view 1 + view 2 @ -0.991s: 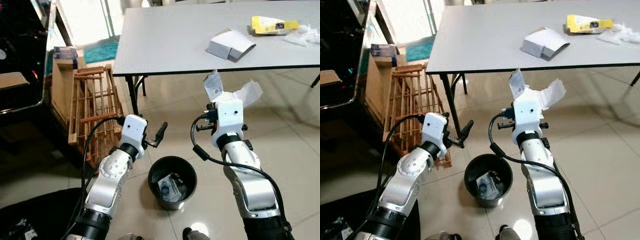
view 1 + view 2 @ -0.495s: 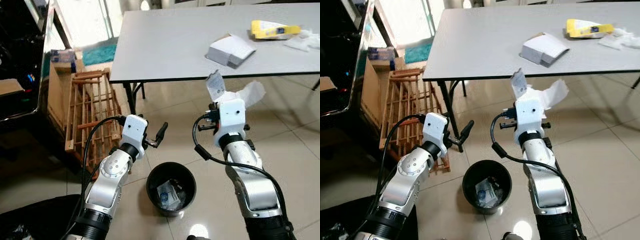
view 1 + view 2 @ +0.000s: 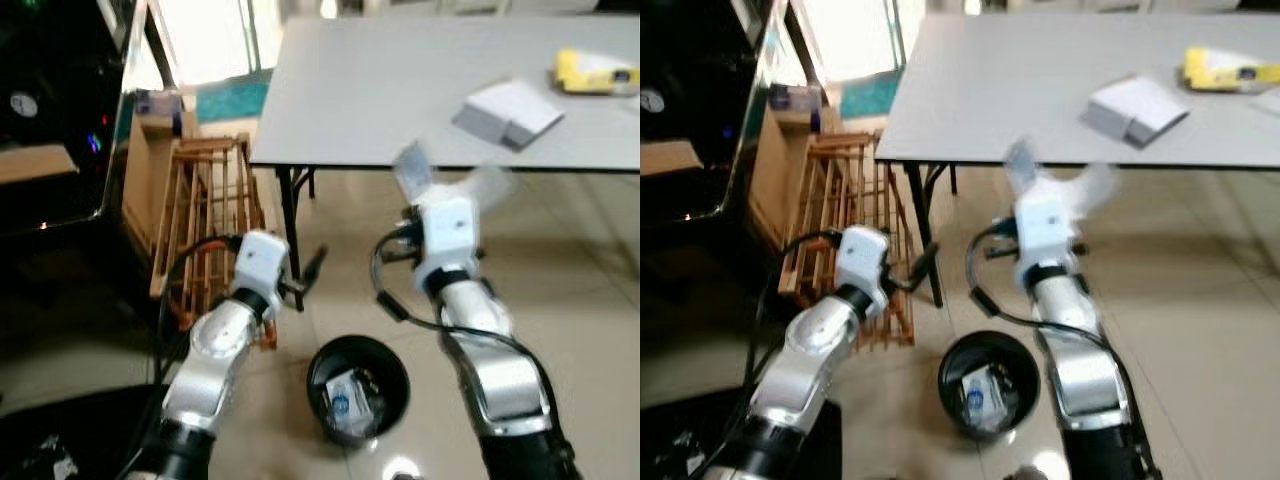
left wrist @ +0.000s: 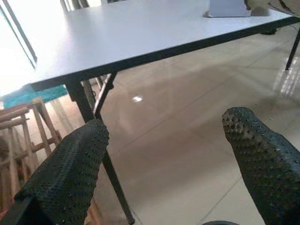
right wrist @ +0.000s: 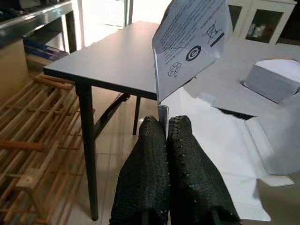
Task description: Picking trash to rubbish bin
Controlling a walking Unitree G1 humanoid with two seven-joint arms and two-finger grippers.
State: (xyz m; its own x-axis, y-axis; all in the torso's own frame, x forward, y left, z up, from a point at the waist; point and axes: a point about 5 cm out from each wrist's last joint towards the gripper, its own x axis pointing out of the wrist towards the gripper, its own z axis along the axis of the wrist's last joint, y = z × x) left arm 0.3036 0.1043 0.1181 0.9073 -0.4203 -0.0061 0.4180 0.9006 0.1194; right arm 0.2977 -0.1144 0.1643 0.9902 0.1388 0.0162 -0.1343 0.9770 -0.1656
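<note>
My right gripper (image 5: 163, 123) is shut on a flattened white carton (image 5: 192, 37) printed with recycling marks. I hold it up at chest height, in front of the grey table's (image 3: 380, 90) near edge. That carton (image 3: 440, 180) looks blurred in the eye views. Below and between my arms, a round black rubbish bin (image 3: 312, 378) stands on the tiled floor with wrappers inside. To the left of the bin and above it, my left gripper (image 3: 310, 268) is open with nothing between its fingers (image 4: 70, 164).
A white box (image 3: 507, 112) and a yellow packet (image 3: 590, 72) lie on the table. A wooden rack (image 3: 215, 220) and a cardboard box (image 3: 145, 150) stand left of the table leg (image 3: 292, 215). Dark furniture lines the far left. Tiled floor opens to the right.
The whole picture has shifted to the right and blurred, so the camera has moved. Both arms keep their pose, and the right gripper still holds the carton.
</note>
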